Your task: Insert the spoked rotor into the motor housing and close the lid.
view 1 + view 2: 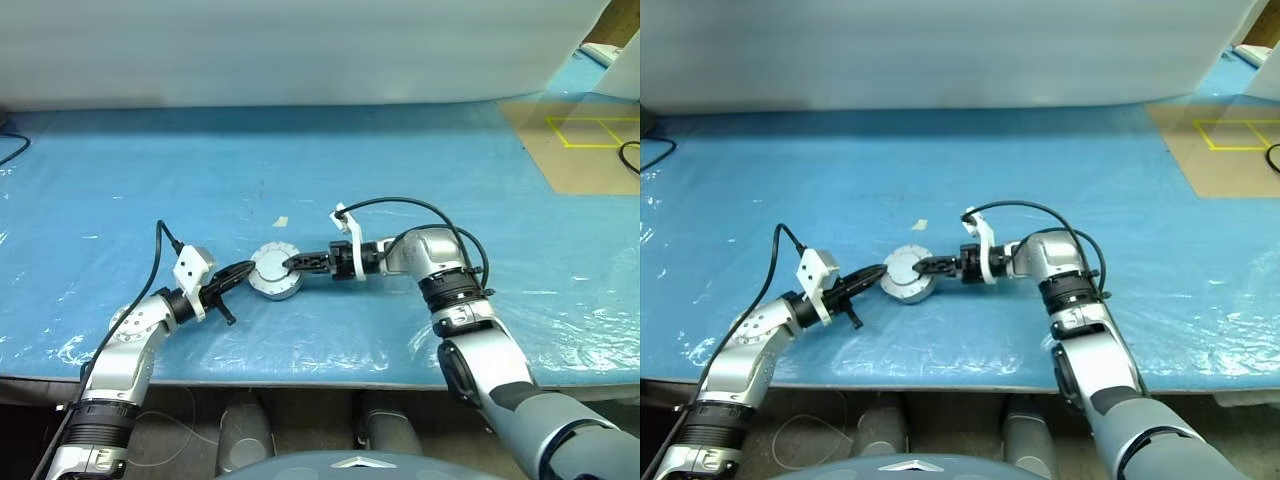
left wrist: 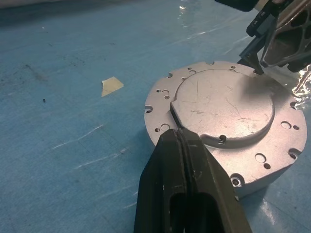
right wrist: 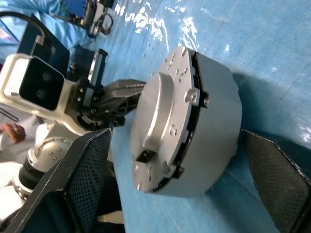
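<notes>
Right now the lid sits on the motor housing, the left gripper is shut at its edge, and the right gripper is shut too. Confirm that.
Not quite: the right gripper is open, not shut. The right wrist view shows its two fingers standing wide apart on either side of the motor housing. The rest holds: the lid sits on the housing, and the left gripper is shut at its edge.

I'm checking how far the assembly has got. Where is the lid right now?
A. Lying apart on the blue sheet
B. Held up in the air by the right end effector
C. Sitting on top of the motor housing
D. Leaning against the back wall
C: the lid sits flat on top of the motor housing, which rests on the blue sheet between the two end effectors.
</notes>
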